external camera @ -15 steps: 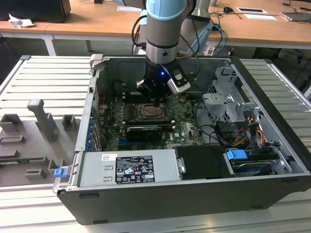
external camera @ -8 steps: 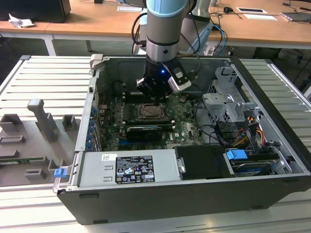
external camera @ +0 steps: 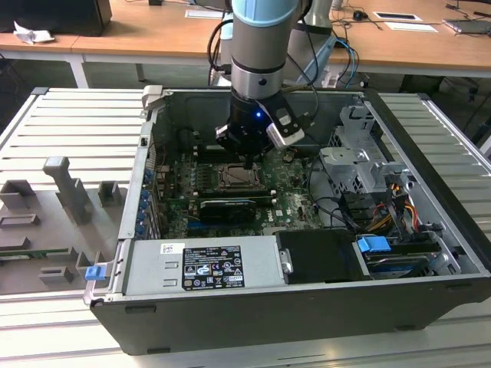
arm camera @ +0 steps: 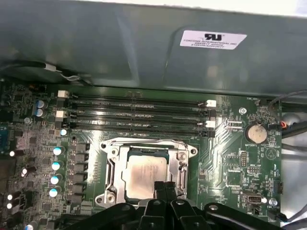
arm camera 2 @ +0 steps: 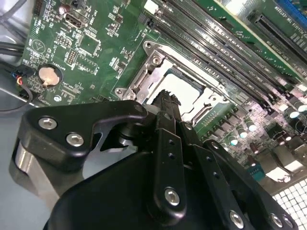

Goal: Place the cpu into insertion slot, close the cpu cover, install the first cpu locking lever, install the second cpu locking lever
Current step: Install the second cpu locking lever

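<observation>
The arm drops straight down from the top centre of the exterior view into the open computer case. Its gripper hangs just over the cpu cover, fingers pressed together, apparently holding nothing. The cpu sits seated in the insertion slot, mid-frame.

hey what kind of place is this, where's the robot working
Probably a lab or workshop for computer assembly. An opened desktop computer case lies on a slatted metal workbench, the robot arm reaches down over its motherboard near the cpu, and wooden desks stand behind.
</observation>
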You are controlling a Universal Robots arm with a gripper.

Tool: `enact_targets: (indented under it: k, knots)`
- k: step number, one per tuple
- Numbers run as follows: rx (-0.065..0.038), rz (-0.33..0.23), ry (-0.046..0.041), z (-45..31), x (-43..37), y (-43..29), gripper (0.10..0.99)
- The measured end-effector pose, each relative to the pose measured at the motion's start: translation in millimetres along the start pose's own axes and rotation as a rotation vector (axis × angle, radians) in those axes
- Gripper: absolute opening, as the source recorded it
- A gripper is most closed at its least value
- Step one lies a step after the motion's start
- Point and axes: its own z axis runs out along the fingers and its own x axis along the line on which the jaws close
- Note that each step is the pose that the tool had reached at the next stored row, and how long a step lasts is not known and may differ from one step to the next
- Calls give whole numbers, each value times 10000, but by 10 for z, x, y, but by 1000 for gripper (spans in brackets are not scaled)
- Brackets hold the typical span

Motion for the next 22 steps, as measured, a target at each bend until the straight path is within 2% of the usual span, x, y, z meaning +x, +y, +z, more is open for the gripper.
enact_targets:
  k: [1,5,10,15,17,20,22]
  knots:
    - [3,2,2,-6,3,-41,106]
    - [1,2,0,-13,9,-131,106]
    - [2,2,1,-17,12,-190,106]
    - [1,2,2,-29,20,-323,106]
    - [-8,3,1,-31,27,-356,106]
    - [-144,4,-7,-30,121,-370,106]
    - [-202,7,-11,-29,145,-392,106]
